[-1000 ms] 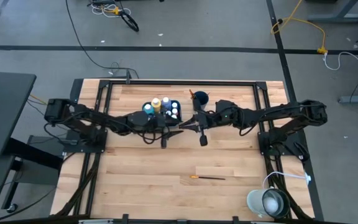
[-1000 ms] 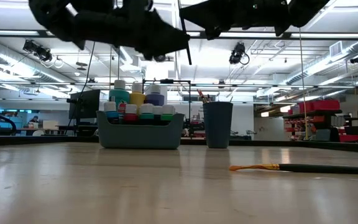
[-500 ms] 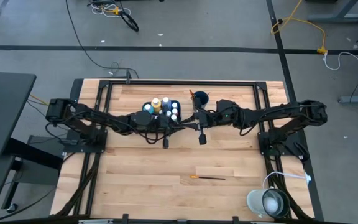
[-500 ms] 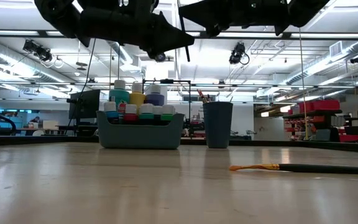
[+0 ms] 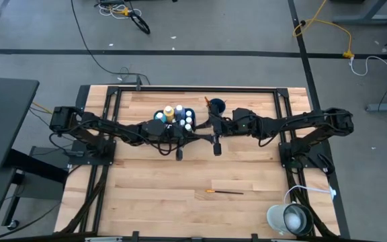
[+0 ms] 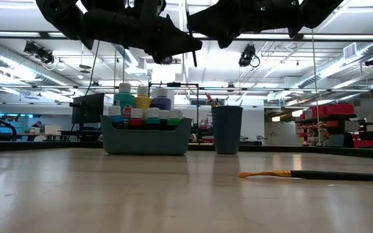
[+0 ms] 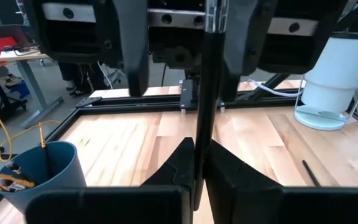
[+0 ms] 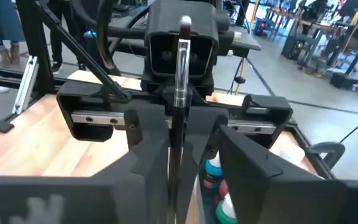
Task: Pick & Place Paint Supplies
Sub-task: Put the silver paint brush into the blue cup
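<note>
Handover of a paintbrush [image 7: 205,93] above the table [image 5: 180,202]. The left hand [image 5: 192,136] and the right hand [image 5: 205,135] meet nose to nose in mid-air, just toward 6 o'clock of the teal tray [image 5: 173,119] and the dark blue cup [image 5: 218,106]. In the left wrist view the left hand's fingers [image 7: 179,165] are clamped on the brush handle; in the right wrist view the right hand's fingers [image 8: 151,146] stand either side of the same brush, one touching it, the other with a visible gap, so its grip appears loose or opening. The step in hand is judged to be the transfer of the brush between arms. The next move calls for one hand to let go fully and back away along the handle without dragging it. The paint bottles [image 6: 146,107] stand in the tray; a second paintbrush [image 5: 224,192] lies on the table toward 5 o'clock, well apart from both hands.
</note>
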Robot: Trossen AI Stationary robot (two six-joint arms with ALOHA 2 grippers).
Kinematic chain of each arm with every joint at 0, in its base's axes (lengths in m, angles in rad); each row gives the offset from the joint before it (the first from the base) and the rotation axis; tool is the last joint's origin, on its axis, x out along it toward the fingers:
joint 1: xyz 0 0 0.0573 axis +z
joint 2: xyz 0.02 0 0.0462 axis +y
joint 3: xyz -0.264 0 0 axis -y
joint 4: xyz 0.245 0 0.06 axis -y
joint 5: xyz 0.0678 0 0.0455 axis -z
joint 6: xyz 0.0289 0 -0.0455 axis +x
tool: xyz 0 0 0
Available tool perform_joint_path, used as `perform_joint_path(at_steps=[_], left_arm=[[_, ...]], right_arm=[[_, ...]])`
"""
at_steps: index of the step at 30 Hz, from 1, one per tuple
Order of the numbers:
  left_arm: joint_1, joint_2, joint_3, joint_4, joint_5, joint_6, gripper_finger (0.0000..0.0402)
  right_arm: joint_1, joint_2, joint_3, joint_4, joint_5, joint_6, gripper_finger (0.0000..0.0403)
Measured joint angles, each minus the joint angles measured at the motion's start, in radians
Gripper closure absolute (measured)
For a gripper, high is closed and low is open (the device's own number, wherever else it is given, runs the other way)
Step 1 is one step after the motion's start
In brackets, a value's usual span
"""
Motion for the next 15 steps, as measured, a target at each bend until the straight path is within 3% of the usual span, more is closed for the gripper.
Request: perform_joint_path(at_steps=[7, 15], left_arm=[[0.001, 0.0, 0.0, 0.01, -0.004, 0.001, 0.038], [0.001, -0.002, 0.027, -0.047, -0.011, 0.001, 0.038]], right_arm=[[0.0, 0.024, 0.001, 0.046, -0.041, 0.07, 0.0229], [0.0, 0.095, -0.001, 0.142, -0.061, 0.106, 0.0256]])
